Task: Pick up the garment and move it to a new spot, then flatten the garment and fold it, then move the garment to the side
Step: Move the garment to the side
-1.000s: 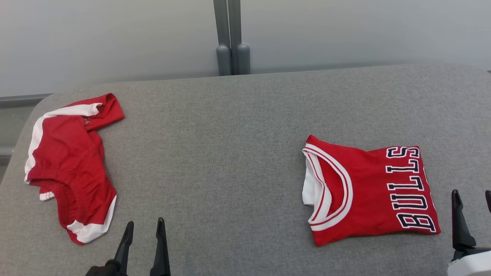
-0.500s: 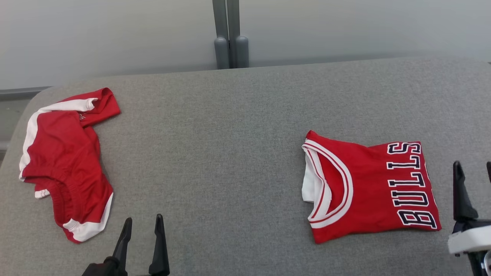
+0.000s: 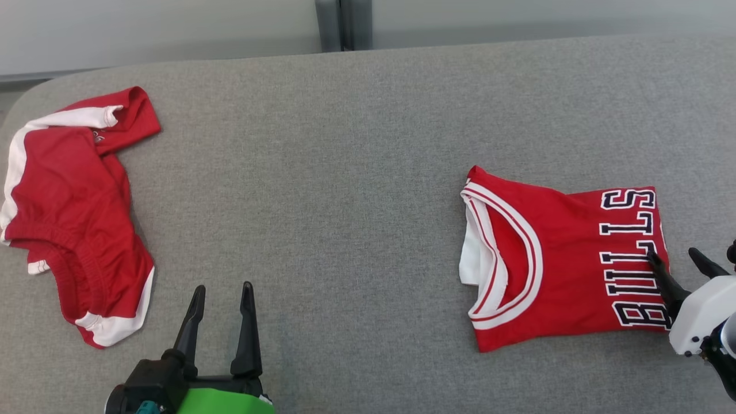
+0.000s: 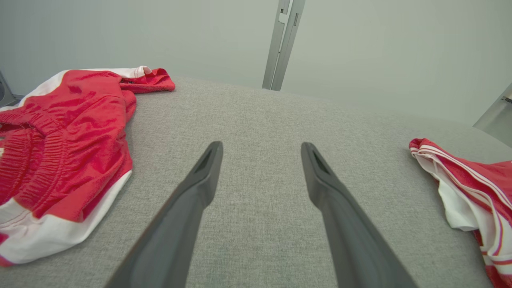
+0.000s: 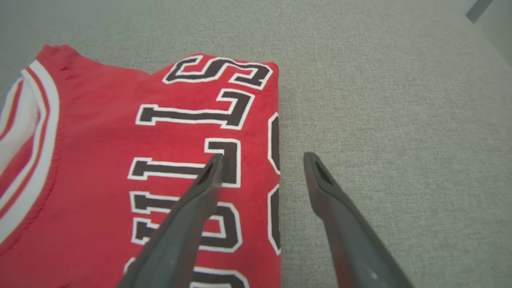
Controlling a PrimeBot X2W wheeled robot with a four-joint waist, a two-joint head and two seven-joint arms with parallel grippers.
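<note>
Right gripper (image 3: 671, 253) moved over folded red jersey (image 3: 563, 259).

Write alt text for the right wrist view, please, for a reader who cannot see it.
A folded red jersey with black, white-outlined lettering lies on a grey fabric surface. The right gripper is open, its two dark fingers straddling the jersey's edge: one over the lettering, the other over the grey surface.

Left gripper (image 3: 223, 286) low, jaws spread wide; right gripper (image 3: 671, 253) tilted leftward, jaws apart
</note>
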